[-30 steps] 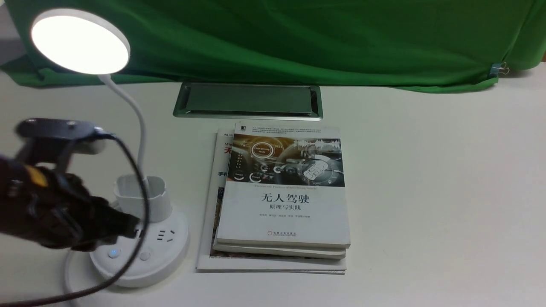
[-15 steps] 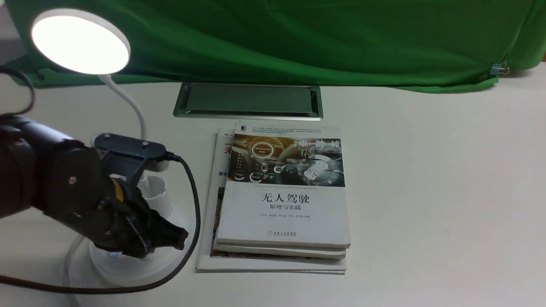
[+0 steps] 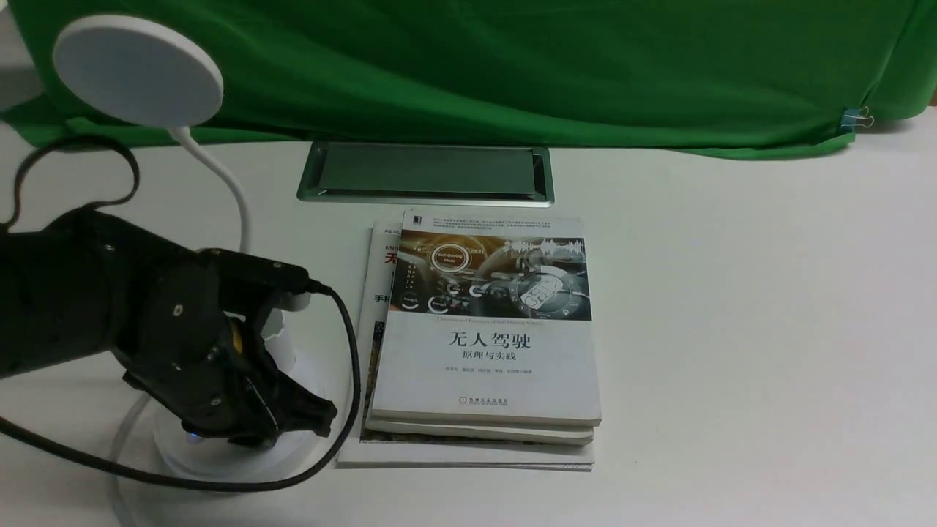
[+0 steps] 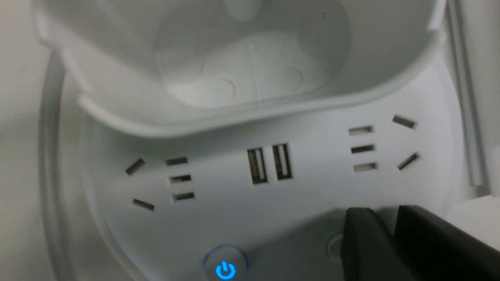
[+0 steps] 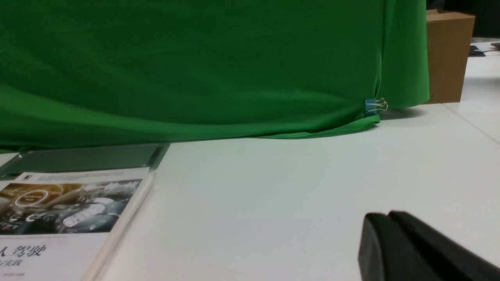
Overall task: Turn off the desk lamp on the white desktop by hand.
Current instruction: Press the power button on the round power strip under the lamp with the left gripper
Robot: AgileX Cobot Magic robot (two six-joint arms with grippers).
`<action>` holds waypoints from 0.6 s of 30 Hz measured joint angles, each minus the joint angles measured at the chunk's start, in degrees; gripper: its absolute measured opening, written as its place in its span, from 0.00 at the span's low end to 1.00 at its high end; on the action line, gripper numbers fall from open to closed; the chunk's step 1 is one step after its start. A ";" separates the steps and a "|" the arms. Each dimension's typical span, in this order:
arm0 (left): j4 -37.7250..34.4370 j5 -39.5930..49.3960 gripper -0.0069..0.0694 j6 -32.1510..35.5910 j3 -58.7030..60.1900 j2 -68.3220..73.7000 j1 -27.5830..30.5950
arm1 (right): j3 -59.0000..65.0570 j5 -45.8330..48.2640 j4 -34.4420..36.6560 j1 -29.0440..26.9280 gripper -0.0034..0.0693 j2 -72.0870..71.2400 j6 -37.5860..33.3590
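Observation:
The desk lamp stands at the left of the white desktop (image 3: 732, 329). Its disc head (image 3: 137, 69) is dark, with no glow. Its bendy neck (image 3: 230, 187) runs down behind my left arm. My left gripper (image 3: 322, 417), the black hand with a yellow-orange spot, is shut and sits low on the round base (image 3: 219, 457). In the left wrist view its tips (image 4: 384, 212) rest on the base (image 4: 234, 203), over a round button (image 4: 334, 246). A blue-lit power button (image 4: 225, 269) is beside it. The cup (image 4: 242, 70) is empty. My right gripper (image 5: 384, 218) is shut and empty above bare desktop.
A stack of books (image 3: 487, 329) lies just right of the lamp base. The silver-framed grey hatch (image 3: 424, 172) is behind them. Green cloth (image 3: 512, 66) closes the back, held by a binder clip (image 3: 853, 117). A cardboard box (image 5: 449, 54) stands beyond it. My left arm's black cable (image 3: 344, 410) loops around the base.
The lamp head was glowing in both earlier frames and is now dark. My left gripper moved right and down onto the lamp base.

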 joint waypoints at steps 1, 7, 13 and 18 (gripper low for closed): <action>-0.01 0.07 0.21 0.13 0.06 -2.10 0.00 | 0.00 0.00 0.00 0.00 0.10 0.00 0.00; -0.06 0.16 0.21 0.20 0.11 -9.69 0.00 | 0.00 0.00 0.00 0.00 0.10 0.00 0.00; -0.06 -1.21 0.21 0.20 2.58 -10.03 0.00 | 0.00 0.00 0.00 0.00 0.10 0.00 0.00; -0.45 -8.02 0.13 0.20 7.97 -5.47 0.29 | 0.00 0.00 0.00 0.00 0.10 0.00 0.00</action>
